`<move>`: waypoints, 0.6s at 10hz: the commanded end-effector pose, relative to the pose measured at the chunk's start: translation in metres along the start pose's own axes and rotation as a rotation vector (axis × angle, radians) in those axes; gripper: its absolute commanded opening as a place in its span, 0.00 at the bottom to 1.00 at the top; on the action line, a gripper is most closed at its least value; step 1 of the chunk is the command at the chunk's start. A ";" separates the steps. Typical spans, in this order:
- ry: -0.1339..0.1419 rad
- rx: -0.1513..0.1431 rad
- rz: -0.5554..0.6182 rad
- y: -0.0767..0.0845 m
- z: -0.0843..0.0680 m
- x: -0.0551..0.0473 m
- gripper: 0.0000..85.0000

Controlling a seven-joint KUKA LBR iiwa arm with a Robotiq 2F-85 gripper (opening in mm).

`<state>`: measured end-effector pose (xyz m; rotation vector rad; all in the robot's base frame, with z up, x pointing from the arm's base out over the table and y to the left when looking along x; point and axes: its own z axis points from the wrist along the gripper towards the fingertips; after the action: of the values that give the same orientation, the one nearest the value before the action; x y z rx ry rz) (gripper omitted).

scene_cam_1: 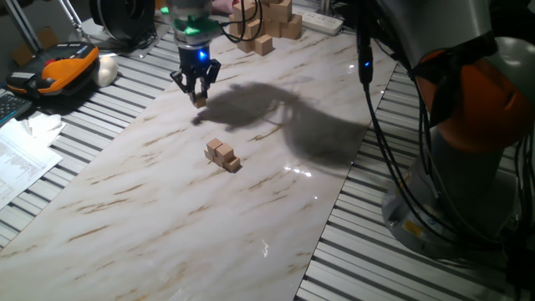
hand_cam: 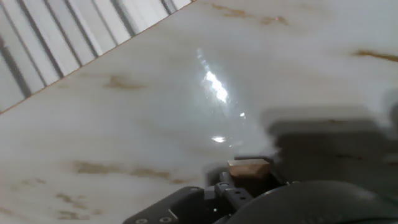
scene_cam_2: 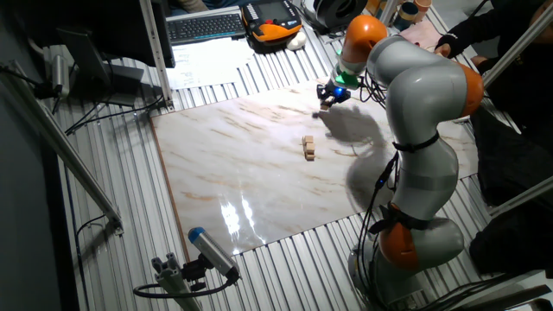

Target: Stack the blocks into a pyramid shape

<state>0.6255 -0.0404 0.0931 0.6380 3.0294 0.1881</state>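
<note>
Small tan wooden cubes (scene_cam_1: 223,155) stand in a two-level stack near the middle of the marble board; they also show in the other fixed view (scene_cam_2: 308,147). My gripper (scene_cam_1: 198,97) hangs above the board's far left part, well away from the stack, and is shut on another small cube (scene_cam_1: 200,100). In the other fixed view the gripper (scene_cam_2: 327,99) is at the board's far edge. In the hand view the held cube (hand_cam: 250,167) shows at the bottom, above the bare marble. The other small cubes are out of view.
A pile of larger pale wooden blocks (scene_cam_1: 269,23) stands at the board's far end beside a white power strip (scene_cam_1: 322,21). An orange-and-black device (scene_cam_1: 63,67) and papers (scene_cam_1: 21,159) lie left of the board. The arm's base (scene_cam_1: 468,134) and cables stand to the right.
</note>
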 end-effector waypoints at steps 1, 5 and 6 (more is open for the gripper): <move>-0.007 0.006 -0.011 0.006 -0.001 0.011 0.00; -0.045 0.044 -0.076 0.020 0.002 0.045 0.00; -0.048 0.045 -0.080 0.020 0.003 0.045 0.00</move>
<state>0.5919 -0.0040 0.0922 0.5105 3.0144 0.1008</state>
